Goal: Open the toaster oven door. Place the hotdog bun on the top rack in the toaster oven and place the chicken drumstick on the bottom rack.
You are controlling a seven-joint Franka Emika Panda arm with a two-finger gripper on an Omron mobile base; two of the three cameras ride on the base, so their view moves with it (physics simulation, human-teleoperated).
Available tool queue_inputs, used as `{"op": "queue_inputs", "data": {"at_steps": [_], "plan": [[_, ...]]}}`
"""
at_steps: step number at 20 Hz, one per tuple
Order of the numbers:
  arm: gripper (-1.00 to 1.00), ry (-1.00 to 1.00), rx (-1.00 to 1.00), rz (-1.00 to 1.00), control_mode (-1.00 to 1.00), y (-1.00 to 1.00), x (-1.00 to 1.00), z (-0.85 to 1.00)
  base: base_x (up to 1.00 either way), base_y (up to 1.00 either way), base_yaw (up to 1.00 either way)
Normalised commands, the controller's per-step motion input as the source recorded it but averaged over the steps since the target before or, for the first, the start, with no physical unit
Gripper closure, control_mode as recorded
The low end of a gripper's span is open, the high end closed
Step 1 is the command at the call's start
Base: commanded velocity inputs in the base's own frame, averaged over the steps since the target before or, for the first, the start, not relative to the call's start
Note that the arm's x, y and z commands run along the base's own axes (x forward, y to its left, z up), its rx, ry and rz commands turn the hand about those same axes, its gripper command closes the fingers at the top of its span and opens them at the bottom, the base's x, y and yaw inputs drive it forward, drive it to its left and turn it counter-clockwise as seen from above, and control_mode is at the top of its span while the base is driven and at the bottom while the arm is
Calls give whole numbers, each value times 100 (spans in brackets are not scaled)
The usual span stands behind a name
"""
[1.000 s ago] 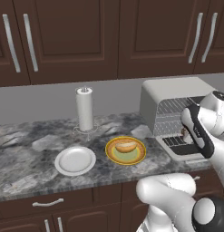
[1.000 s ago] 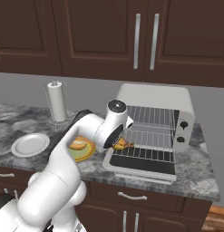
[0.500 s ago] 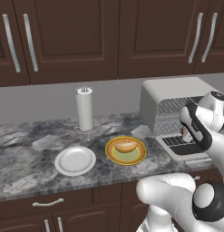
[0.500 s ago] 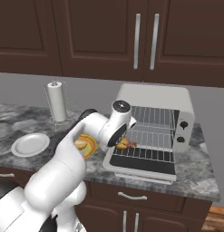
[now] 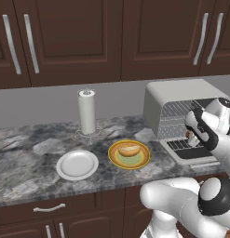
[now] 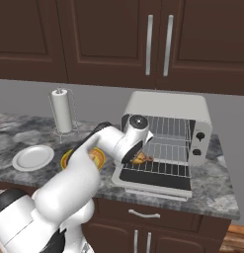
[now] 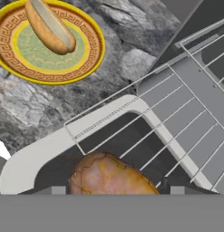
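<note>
The toaster oven (image 6: pixel 165 106) stands at the counter's right with its door (image 6: pixel 154 182) dropped flat and open. My gripper (image 6: pixel 135 157) hangs at the oven's mouth, shut on the chicken drumstick (image 6: pixel 141 159), whose plump brown end (image 7: pixel 111 174) sits between my fingertips. It hovers just over the front of the bottom rack (image 6: pixel 160 168), with the top rack (image 6: pixel 168 146) above it. From the left base view the gripper (image 5: pixel 192 135) is seen before the oven (image 5: pixel 179 95). The hotdog bun (image 5: pixel 129 150) lies on a yellow plate (image 5: pixel 117 160); the bun (image 7: pixel 50 28) is also seen from the hand.
A paper towel roll (image 5: pixel 87 111) stands at the back of the grey stone counter. A white plate (image 5: pixel 77 164) sits left of the yellow one. Dark cabinets (image 5: pixel 88 42) hang above, and the oven's knobs (image 6: pixel 197 143) are on its right front.
My gripper has shifted slightly toward the oven opening with the drumstick in it. The bun and plates have not moved.
</note>
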Motion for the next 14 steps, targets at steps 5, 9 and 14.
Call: {"op": "queue_inputs", "data": {"at_steps": [5, 9, 14], "plan": [[100, -1, 2, 0, -100, -7, 16, -16, 0, 0, 0], [100, 0, 1, 0, -100, -4, 11, -9, 0, 0, 0], [100, 0, 0, 0, -100, -7, 10, 0, 0, 0, 0]]}}
